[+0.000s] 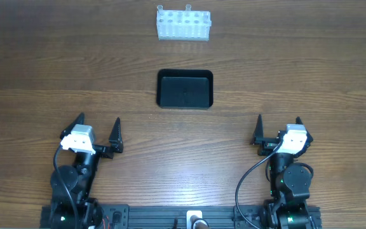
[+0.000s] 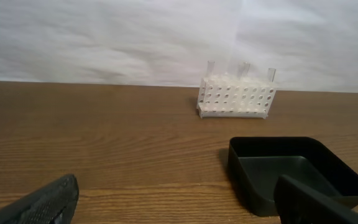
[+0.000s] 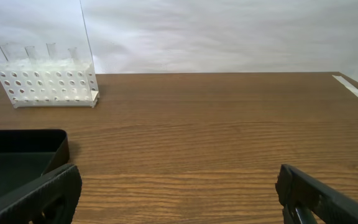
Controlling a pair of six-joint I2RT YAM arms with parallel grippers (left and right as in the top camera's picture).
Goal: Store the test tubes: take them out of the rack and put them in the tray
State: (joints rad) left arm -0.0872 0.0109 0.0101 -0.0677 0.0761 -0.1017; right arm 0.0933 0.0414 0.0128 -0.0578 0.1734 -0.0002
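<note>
The left gripper (image 1: 98,121) sits in the lower left of the top view, low over the wooden table (image 1: 43,63). Its two black fingers (image 2: 42,205) are spread wide apart with nothing between them. The right gripper (image 1: 279,121) sits in the lower right of the same view at about the same height in the frame. Its fingers (image 3: 36,196) are also spread wide and hold nothing. Both grippers point up the picture toward the middle of the table, and each arm's base stands at the bottom edge behind it.

Between the two grippers and a little farther up the frame lies the black tray (image 1: 185,92). It is a shallow rectangle with rounded corners, flat on the table at the centre of the top view, and its inside is bare. It is well apart from both grippers.

Beyond the tray, at the upper centre of the top view, stands the white rack (image 1: 183,27), a perforated block with its long side facing the tray and a clear gap of table between them. The test tubes (image 3: 28,51) stand upright in the rack, their clear open tops rising above its upper face. The right wrist view shows four tops in a row, but the full count cannot be told.

Behind the rack, the wrist views show a white backdrop (image 2: 104,37) rising from the far edge of the table.
</note>
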